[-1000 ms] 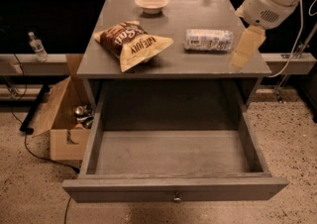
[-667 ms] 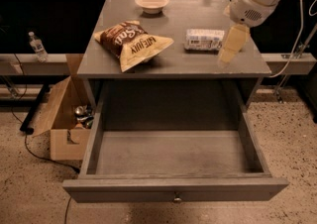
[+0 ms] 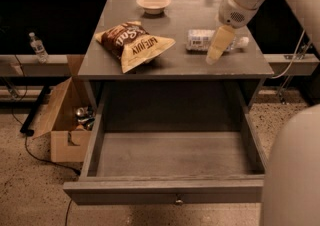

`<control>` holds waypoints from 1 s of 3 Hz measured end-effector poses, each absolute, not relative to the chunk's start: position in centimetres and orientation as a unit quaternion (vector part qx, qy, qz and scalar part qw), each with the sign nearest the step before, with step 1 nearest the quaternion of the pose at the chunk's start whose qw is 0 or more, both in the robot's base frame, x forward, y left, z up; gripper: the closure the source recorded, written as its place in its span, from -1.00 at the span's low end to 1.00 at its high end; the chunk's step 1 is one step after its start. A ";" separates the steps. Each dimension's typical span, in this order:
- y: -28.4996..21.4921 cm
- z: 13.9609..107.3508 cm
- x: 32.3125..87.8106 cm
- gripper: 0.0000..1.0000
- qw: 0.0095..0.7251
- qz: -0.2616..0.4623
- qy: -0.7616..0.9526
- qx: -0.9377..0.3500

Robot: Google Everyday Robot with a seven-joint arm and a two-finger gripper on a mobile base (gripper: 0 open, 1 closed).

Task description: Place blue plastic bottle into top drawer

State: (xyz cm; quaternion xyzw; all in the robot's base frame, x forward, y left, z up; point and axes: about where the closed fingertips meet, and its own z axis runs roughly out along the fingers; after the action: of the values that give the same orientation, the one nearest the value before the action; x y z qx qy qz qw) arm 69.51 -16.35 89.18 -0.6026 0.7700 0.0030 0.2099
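The blue plastic bottle (image 3: 202, 40) lies on its side on the right part of the grey cabinet top (image 3: 175, 62), its white cap pointing right. My gripper (image 3: 216, 52) hangs from the white arm at the upper right, its cream fingers pointing down in front of the bottle's right half, partly hiding it. The top drawer (image 3: 170, 155) is pulled fully open below the cabinet top and holds nothing; a small round knob (image 3: 178, 201) sits on its front panel.
A brown and cream chip bag (image 3: 132, 44) lies on the left of the cabinet top, a small bowl (image 3: 153, 3) at the back. A cardboard box (image 3: 62, 120) stands on the floor at left. A small clear bottle (image 3: 37, 47) stands far left. The arm's white body (image 3: 290, 170) fills the lower right.
My gripper has moved left and a little up the frame, from the cabinet's right edge to directly over the bottle's right half. The bottle and drawer have not moved.
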 end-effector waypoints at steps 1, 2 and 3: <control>-15.4 87.9 71.1 -1.00 0.204 0.022 0.773 -0.601; -14.5 86.7 72.5 -1.00 0.198 0.038 0.772 -0.603; -14.0 85.7 73.4 -1.00 0.193 0.054 0.773 -0.601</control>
State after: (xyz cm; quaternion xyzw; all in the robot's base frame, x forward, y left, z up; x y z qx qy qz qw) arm 73.43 -14.01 85.68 -0.6015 0.7733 0.0536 0.1932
